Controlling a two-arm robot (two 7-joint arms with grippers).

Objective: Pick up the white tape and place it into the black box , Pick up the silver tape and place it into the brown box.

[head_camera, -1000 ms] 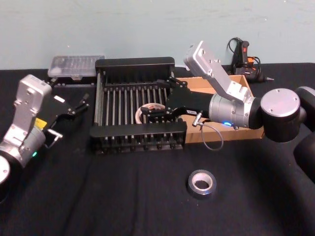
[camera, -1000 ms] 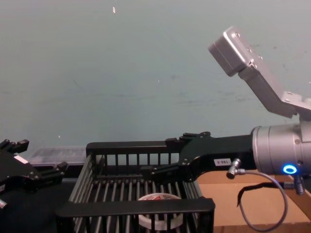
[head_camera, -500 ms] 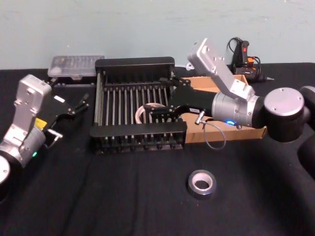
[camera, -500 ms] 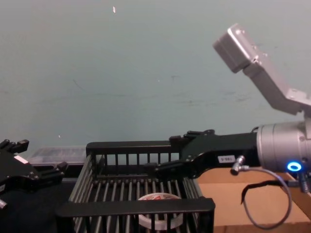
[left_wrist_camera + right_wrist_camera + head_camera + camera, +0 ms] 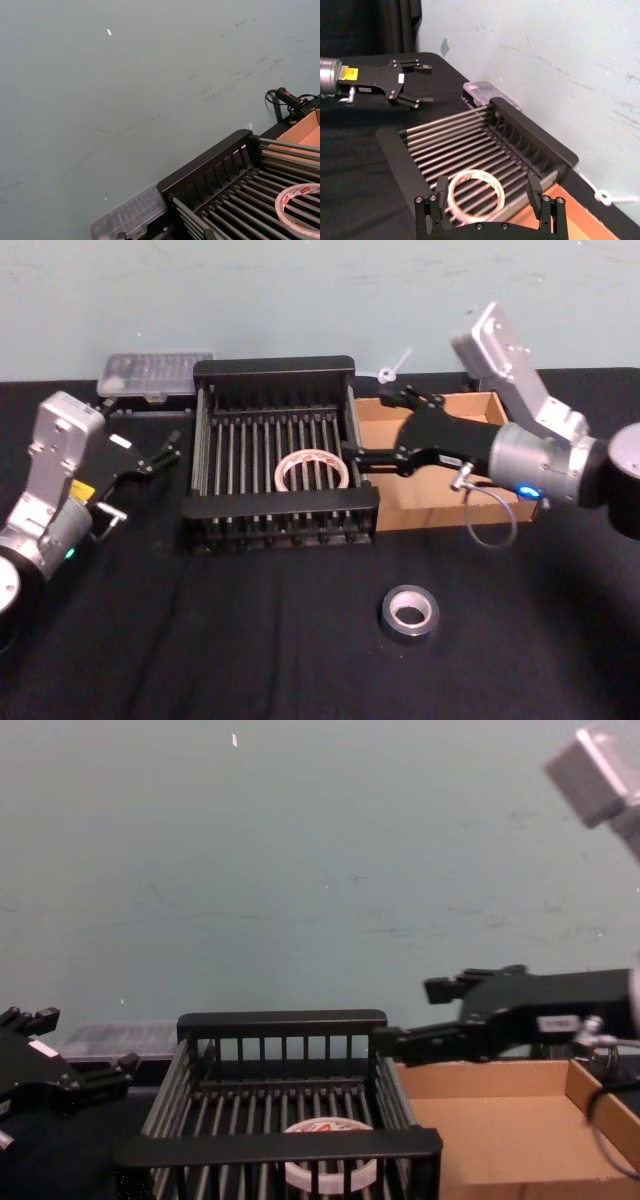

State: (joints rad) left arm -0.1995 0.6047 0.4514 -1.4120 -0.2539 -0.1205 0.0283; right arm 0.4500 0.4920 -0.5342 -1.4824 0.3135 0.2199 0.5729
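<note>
The white tape (image 5: 312, 470) lies flat on the slatted floor of the black box (image 5: 280, 368), toward its right side, and it shows through the bars as the white tape (image 5: 330, 1172). My right gripper (image 5: 385, 427) hangs open over the crate's right rail and the left end of the brown box (image 5: 430, 515), holding nothing. In the right wrist view the white tape (image 5: 470, 173) lies beyond the spread right gripper (image 5: 487, 186). The silver tape (image 5: 409, 613) rests on the black table in front. My left gripper (image 5: 165, 450) stands open left of the crate.
A clear plastic case (image 5: 155, 375) lies behind the crate at the left. A black hand tool with cables (image 5: 495, 350) sits at the back right. A white cable tie (image 5: 390, 368) lies behind the cardboard box. The wall closes the far side.
My right gripper has drawn back to the right, out of the black box, and risen a little. The white tape stays on the crate floor. The left arm has not moved.
</note>
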